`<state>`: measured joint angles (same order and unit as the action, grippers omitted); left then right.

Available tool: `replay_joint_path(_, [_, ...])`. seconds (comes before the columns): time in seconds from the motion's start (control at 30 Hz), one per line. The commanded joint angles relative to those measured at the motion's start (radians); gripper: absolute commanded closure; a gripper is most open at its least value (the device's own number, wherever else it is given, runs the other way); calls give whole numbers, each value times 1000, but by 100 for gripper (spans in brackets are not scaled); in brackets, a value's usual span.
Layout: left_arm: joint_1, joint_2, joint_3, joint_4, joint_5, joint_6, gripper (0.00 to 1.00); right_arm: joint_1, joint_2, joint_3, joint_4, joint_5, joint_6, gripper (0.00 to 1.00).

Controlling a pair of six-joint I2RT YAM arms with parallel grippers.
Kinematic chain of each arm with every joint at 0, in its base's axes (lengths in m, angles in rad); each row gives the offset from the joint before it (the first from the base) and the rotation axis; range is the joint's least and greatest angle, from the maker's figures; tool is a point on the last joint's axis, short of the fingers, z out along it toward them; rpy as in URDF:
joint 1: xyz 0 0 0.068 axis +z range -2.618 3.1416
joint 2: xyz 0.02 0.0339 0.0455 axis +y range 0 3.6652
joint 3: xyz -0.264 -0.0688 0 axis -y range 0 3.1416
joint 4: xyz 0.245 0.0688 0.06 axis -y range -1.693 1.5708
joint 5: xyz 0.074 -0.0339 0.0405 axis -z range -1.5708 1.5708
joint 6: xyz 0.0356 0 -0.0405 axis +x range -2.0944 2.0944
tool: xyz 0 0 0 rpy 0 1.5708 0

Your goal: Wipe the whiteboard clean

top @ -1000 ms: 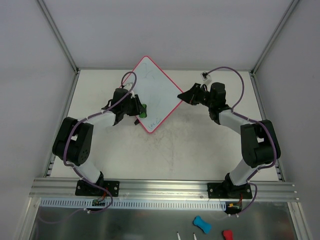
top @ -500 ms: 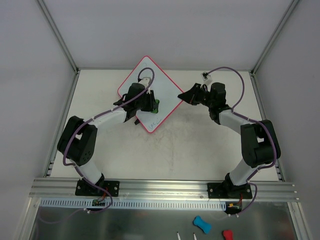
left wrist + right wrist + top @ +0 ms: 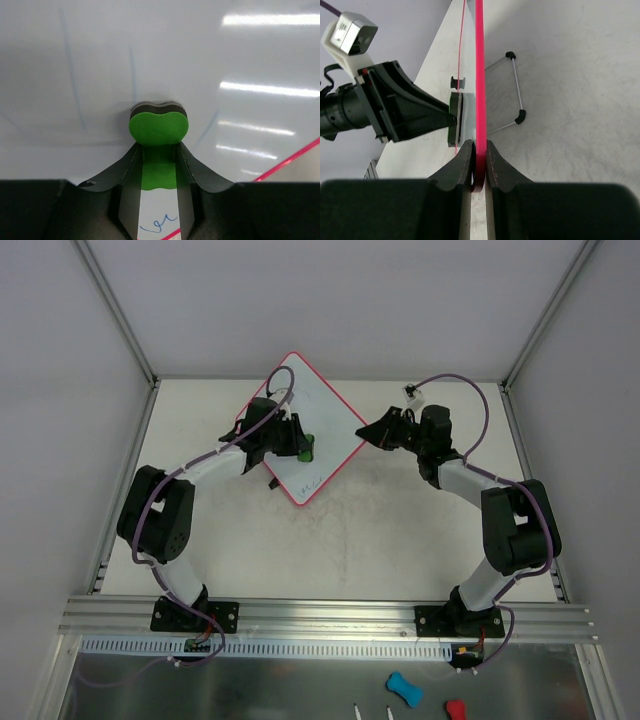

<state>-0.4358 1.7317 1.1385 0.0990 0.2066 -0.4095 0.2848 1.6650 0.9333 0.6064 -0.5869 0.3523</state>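
Tabletop (image 3: 400, 540): carries the whiteboard (image 3: 325, 420) at the middle of its far edge. The board is square and set diamond-wise, one corner toward the far edge and the opposite corner toward the near edge. Faint blue strokes show on its face (image 3: 150, 60).

Right end effector (image 3: 368, 432): fingers pressed together on the board's red-pink rim (image 3: 480, 75) at the right-hand corner.

Left end effector (image 3: 297, 445): narrowly parted, pinching the eraser (image 3: 159, 127), whose dark underside touches the board face.

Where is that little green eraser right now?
In the top view, left of centre: the green eraser sits in the left gripper, pressed against the whiteboard.
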Motion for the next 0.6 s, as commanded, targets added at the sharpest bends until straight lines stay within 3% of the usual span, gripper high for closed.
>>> replay_joint_path(0.0, [89,103,-17,18,17,-40,100,33,-10,16,0,-59,-67,100])
replay_joint_path(0.3, [268,152,-86,77,45,-92,100,33,-13,16,0,-59,-69,100])
replay_joint_path(0.4, [330,192,-115,128,143,-161,100,33,-13,15,0,-59,-70,100])
replay_joint_path(0.57, [344,181,-128,134,131,-190,100,31,-19,13,0,-57,-70,100])
